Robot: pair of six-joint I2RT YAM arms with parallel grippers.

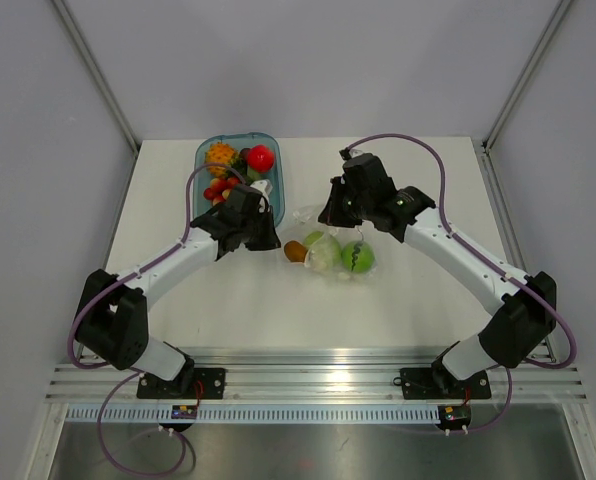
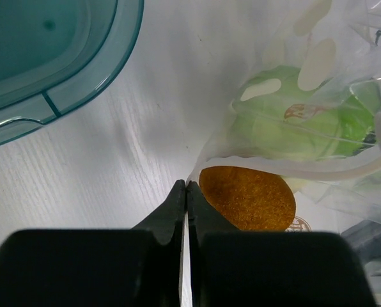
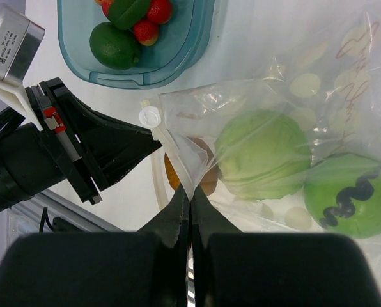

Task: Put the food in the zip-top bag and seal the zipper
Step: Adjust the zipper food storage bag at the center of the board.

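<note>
As both arms reach in over the counter (image 1: 228,310), I find the zip-top bag (image 3: 318,96) lying at its middle, just right of the blue tray (image 1: 203,150).

1. Contents: 3 pieces show through the film. The cabbage (image 3: 261,153) and the green apple (image 3: 347,195) lie side by side, and the brown kiwi (image 2: 248,198) sits right at the mouth.
2. Right jaws: pressed together on the film of the mouth edge, which gathers up into their tips directly above the kiwi.
3. Left jaws: closed flat against each other. The bag's mouth edge and the zipper (image 3: 167,142) meet their tips, with the kiwi just beyond. I cannot tell whether any film is caught between them.
4. Tray: it holds the orange bumpy fruit (image 1: 219,157), the strawberry (image 1: 261,158) and other small pieces, close to the left jaws but clear of the right jaws.
</note>
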